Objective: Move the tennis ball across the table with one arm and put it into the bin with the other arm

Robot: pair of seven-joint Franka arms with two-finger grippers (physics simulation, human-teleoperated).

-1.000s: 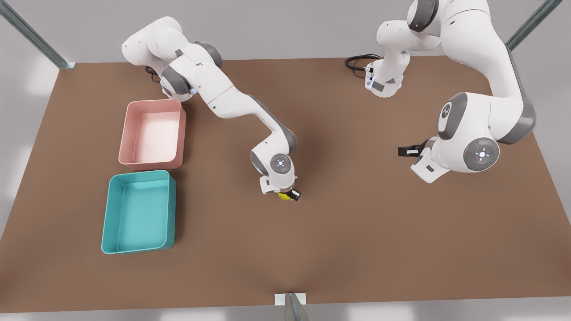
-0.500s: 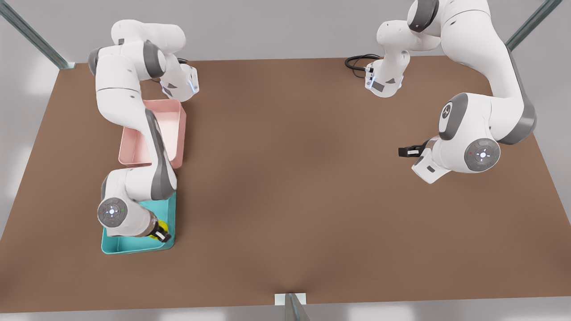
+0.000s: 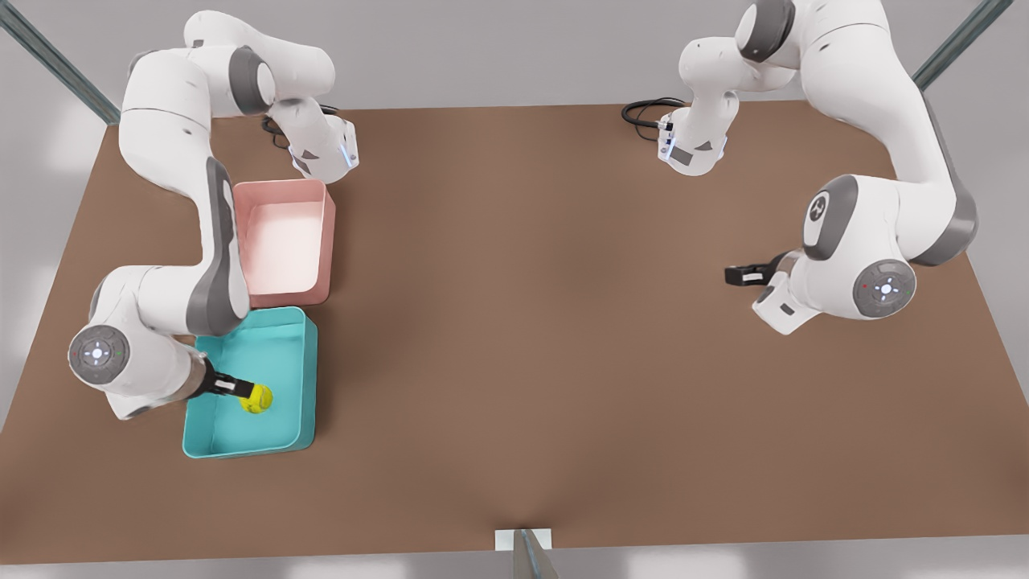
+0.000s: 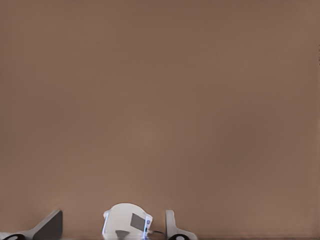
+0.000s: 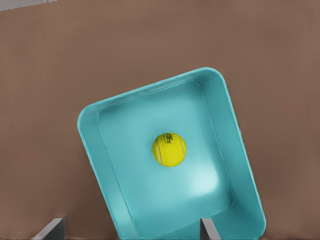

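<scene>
Over the teal bin, at about 8 o'clock on the table in the front view, the right gripper reaches in from the bin's 9 o'clock side, its dark fingers in plain view and their tips overlapping the ball's edge, so that view alone leaves it unclear whether they touch the tennis ball. The right wrist view settles it: the ball lies loose on the bin's floor near the middle, apart from every wall, while the two fingertips show only as cut-off stubs spread wide with nothing between them. That arm folds down steeply past the pink tub, which sits just beyond the bin toward 12 o'clock. At about 3 o'clock the left gripper waits, pointing toward the table's centre; its own wrist view shows bare tabletop and the fingertips clipped at the frame edge, set apart and empty.
</scene>
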